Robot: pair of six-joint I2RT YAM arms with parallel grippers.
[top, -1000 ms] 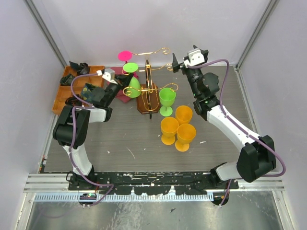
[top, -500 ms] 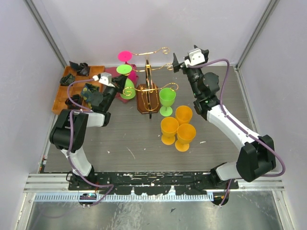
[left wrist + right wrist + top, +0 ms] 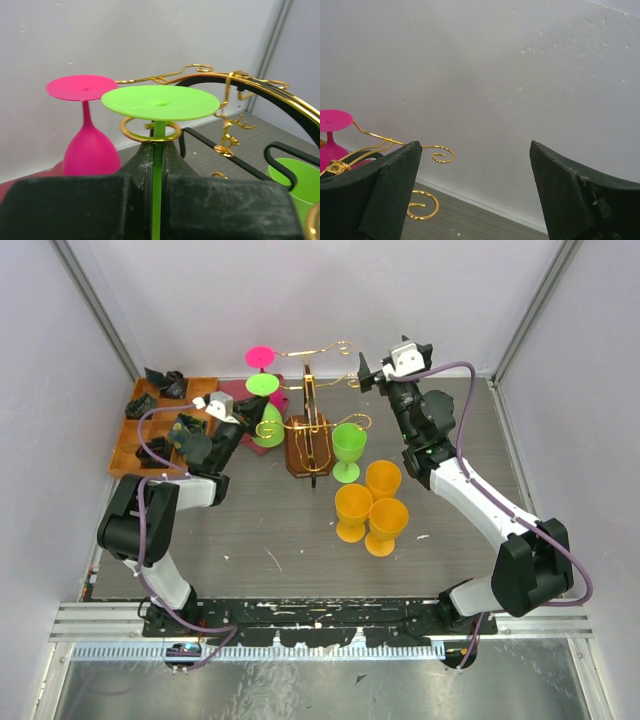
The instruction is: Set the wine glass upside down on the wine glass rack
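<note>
My left gripper (image 3: pixel 246 413) is shut on the stem of a green wine glass (image 3: pixel 266 423) held upside down, foot up, at the left side of the gold wire wine glass rack (image 3: pixel 310 430). In the left wrist view the gripper (image 3: pixel 158 155) pinches the green stem just below a gold scroll loop (image 3: pixel 129 132) that rings it, with the glass's flat foot (image 3: pixel 160 102) above. A pink glass (image 3: pixel 90 145) hangs upside down behind it. My right gripper (image 3: pixel 362 372) is open and empty, raised near the rack's back right scroll arm (image 3: pixel 440 155).
An upright green glass (image 3: pixel 349 448) stands right of the rack's brown base. Three orange goblets (image 3: pixel 370 505) stand in front of it. An orange wooden compartment tray (image 3: pixel 128 445) with dark items sits at the far left. Walls enclose the back and sides.
My left gripper has carried the green glass a little to the left, along the rack's left arm. The right arm has hardly moved.
</note>
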